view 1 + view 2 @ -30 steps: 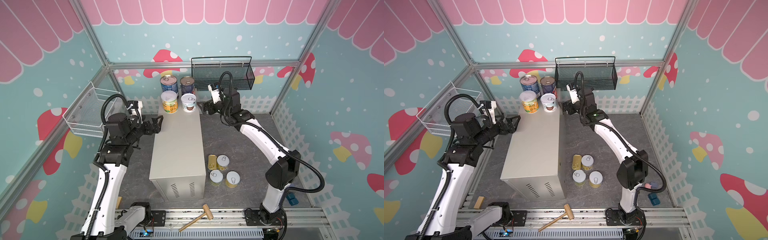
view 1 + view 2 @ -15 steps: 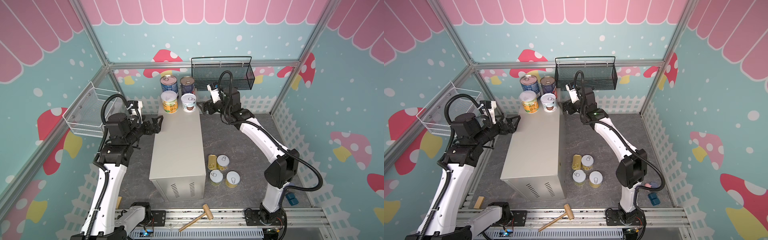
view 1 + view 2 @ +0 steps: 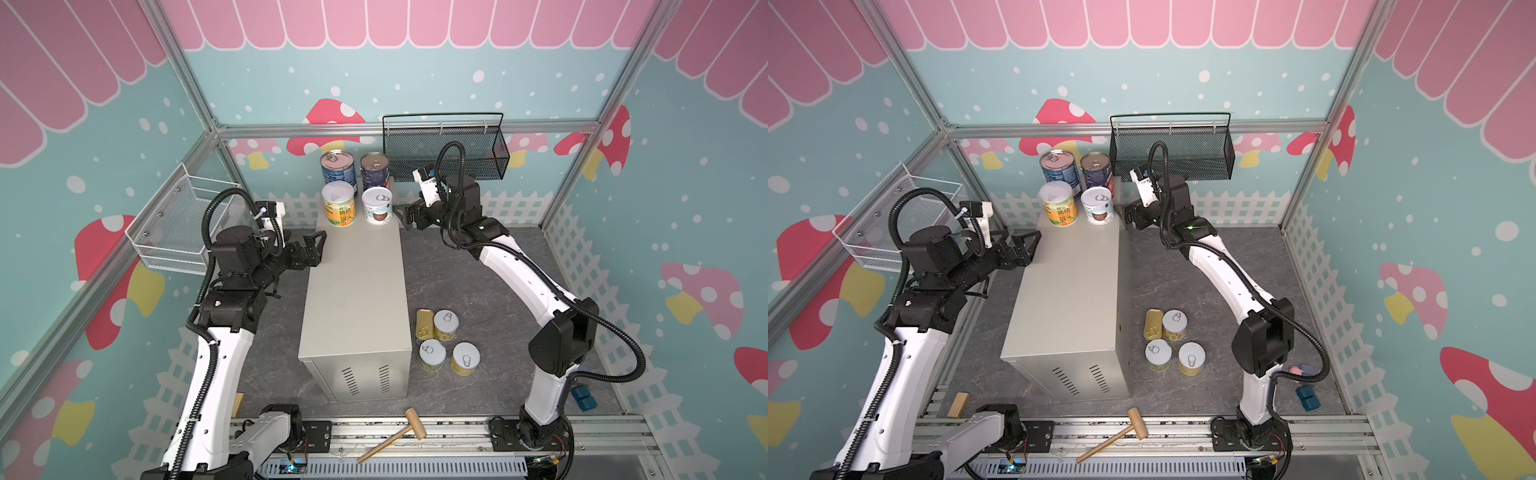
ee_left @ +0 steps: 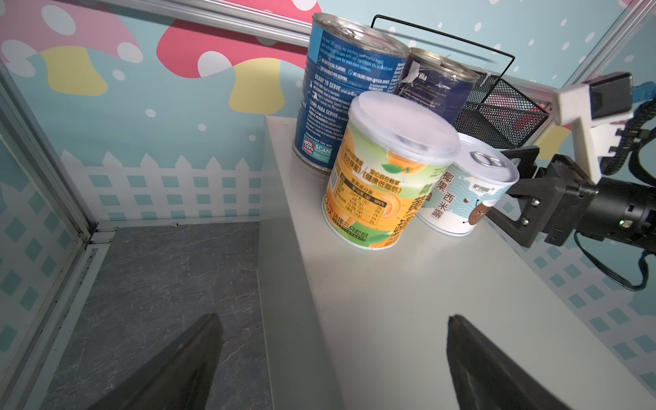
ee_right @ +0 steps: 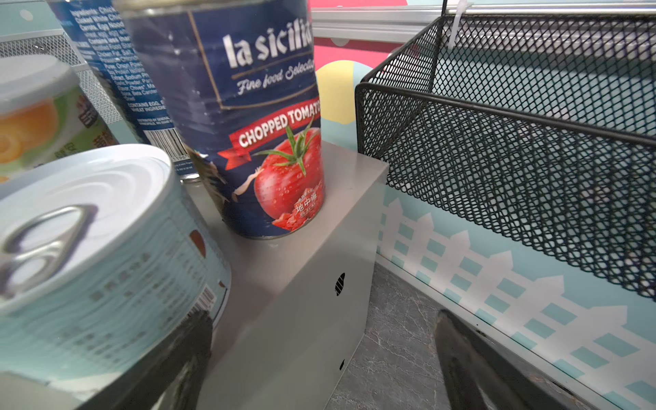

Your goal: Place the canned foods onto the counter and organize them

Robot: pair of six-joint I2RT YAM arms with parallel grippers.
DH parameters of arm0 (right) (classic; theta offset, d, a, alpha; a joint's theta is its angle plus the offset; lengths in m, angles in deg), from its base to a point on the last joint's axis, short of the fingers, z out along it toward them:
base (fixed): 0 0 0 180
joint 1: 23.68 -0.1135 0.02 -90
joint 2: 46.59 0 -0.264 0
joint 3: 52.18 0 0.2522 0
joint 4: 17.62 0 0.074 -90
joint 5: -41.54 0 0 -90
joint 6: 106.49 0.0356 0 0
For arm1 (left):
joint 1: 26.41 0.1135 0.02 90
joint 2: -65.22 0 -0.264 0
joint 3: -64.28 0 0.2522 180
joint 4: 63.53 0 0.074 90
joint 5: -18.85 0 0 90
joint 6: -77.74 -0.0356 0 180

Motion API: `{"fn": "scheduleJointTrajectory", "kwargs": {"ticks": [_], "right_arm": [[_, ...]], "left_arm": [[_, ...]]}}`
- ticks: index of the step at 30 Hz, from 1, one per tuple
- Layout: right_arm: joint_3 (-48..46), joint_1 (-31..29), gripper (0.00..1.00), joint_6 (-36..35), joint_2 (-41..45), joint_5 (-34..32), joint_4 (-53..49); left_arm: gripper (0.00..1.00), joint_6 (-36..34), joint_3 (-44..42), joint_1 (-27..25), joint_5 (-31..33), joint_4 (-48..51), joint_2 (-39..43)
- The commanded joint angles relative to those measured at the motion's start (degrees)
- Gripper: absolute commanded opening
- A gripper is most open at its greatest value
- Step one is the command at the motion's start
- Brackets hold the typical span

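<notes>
Four cans on grey counter, four on floor; left pincer, right pincer wide.

The counter is beige, the tomato tin navy.

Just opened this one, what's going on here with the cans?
Two arms are partway through putting cans on the counter. Four stand at its far end: the light-blue can, navy tomato can, yellow-green can and white can. The gold tin and three short cans sit on the floor beside it. The left gripper and right gripper are open and empty, the right beside the white can.
</notes>
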Motion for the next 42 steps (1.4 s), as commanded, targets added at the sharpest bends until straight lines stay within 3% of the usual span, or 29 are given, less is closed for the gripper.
{"fn": "scheduleJointTrajectory", "kwargs": {"ticks": [1,19,28,42], "right_arm": [[0.9,0.0,0.99,-1.1,0.5,0.8,-0.1],[-3.1,-0.3,0.99,-1.0,3.5,-0.2,1.7],[2.8,-0.2,0.99,-2.1,-0.1,-0.9,-0.6],[4.6,-0.3,0.99,-2.8,-0.8,1.2,-1.7]], "left_arm": [[0.99,-0.5,-0.4,-0.1,-0.6,-0.3,0.8],[0.99,-0.4,-0.4,-0.1,-0.8,-0.4,0.6],[0.99,-0.6,-0.5,-0.1,-0.7,-0.3,0.7],[0.99,-0.4,-0.4,-0.1,-0.7,-0.5,0.3]]}}
